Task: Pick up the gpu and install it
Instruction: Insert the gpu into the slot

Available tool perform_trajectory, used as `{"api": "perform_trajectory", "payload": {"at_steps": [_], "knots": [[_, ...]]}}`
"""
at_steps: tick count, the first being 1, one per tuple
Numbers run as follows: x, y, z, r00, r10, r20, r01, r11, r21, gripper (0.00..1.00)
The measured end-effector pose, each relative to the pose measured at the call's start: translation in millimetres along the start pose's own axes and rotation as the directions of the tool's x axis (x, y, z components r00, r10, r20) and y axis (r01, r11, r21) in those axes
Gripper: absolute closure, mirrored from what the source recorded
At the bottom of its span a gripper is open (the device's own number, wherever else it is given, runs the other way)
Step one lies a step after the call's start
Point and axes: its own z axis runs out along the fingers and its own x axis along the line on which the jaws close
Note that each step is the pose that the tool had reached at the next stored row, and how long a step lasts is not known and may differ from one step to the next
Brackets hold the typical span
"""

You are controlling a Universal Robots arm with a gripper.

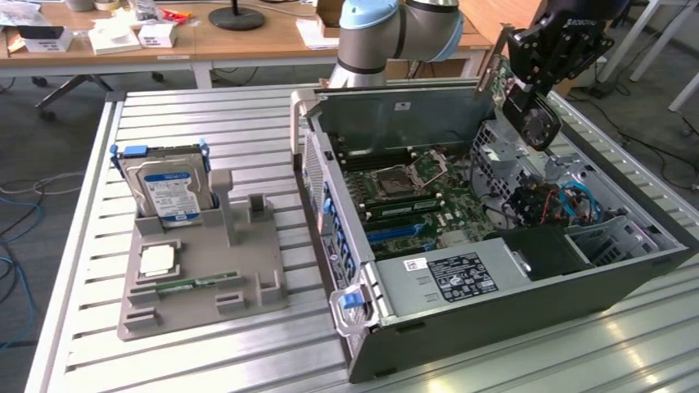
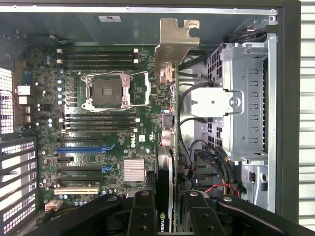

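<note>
Silver bracket [image 2: 174, 44]: the far end of the gpu [image 2: 166, 191], seen in the wrist view near the case's rear wall.
Jaws: clenched on the gpu, one finger against each flat face.
Gpu to jaws: the card stands edge-on between the two black fingers [image 2: 142, 216]. Its near end is in the grip and the rest runs out beyond the gripper [image 2: 167, 199] to the bracket.
Gpu place: in the air over the case [image 1: 525, 303], above the strip between the motherboard [image 2: 98, 142] and the drive cage [image 2: 241, 108]. It is not seated in any slot.
Exterior view: the card hangs at the case's far rim, toward the exterior view's right. It is tilted, with the bracket end highest.
Case: grey, lying on its side with the inside exposed, on a table [image 1: 196, 115] of metal slats.
Motherboard: green, with a CPU socket [image 2: 108, 91] in a metal frame, memory slots either side of it, and blue, black and white expansion slots further along.
Tray [image 1: 196, 303]: grey, at the exterior view's left, well apart from the case.
Hard drive [image 1: 164, 192]: upright in the tray's far end, blue-white label facing out.
Memory stick [image 1: 186, 285]: narrow and green, lying flat in the tray.
Arm [image 1: 394, 29]: pale blue and grey, behind the case.
</note>
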Motion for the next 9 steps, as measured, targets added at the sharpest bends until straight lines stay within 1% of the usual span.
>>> {"api": "perform_trajectory", "payload": {"at_steps": [9], "knots": [[0.1, 0.0, 0.1, 1.0, -0.006, -0.0003, 0.006, 1.0, 0.0, 0.74]]}}
